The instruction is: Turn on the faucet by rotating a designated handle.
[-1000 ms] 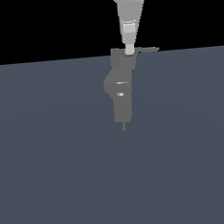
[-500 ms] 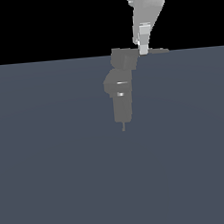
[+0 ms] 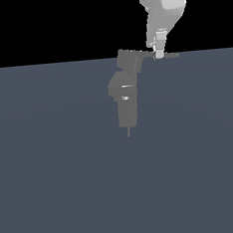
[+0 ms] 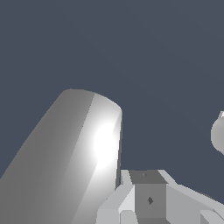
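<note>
Faucet: a matte grey fixture stands on the flat blue-grey floor, a little toward the exterior view's right of centre, its boxy top block meeting the line where the floor ends and the black background begins.
Body: stepped from the top block down through a rounded middle with a pale band to a boxy lower part – a thin tip pokes out below.
Handle: a thin dark lever juts sideways from the top block toward the exterior view's right, lying roughly level.
Gripper: the glossy white claw comes down from above, its tip on the handle partway along, with the handle's outer end showing beyond it.
Claw state: cannot tell – the fingers read as one pale tip, and no gap or grasp is clear.
Wrist view: a large shiny grey rounded shape and pale blocky parts fill the near field over the floor; the faucet itself is not recognisable there.
</note>
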`<state>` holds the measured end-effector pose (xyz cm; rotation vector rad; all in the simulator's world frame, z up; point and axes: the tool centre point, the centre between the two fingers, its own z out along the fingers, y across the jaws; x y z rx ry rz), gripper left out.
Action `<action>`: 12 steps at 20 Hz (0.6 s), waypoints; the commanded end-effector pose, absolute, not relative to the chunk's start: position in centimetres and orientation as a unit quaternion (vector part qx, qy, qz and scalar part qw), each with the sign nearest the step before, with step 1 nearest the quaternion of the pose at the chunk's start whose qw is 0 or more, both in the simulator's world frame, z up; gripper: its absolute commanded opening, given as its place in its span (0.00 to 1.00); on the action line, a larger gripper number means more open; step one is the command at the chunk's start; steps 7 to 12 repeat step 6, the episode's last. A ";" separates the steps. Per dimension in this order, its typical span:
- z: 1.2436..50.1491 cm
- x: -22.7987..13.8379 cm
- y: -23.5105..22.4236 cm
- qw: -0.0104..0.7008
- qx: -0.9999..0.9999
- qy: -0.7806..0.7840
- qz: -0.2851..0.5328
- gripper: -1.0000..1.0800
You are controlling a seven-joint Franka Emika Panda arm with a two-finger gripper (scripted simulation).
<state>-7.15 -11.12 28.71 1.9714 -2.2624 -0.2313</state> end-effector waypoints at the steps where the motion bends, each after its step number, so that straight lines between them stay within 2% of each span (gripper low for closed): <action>1: 28.6 -6.8 -13.7 0.065 0.642 -0.760 -0.075 0.00; 5: 28.5 -6.0 -15.3 0.065 0.641 -0.761 -0.074 0.00; 12: 28.5 -6.0 -15.3 0.065 0.641 -0.761 -0.074 0.00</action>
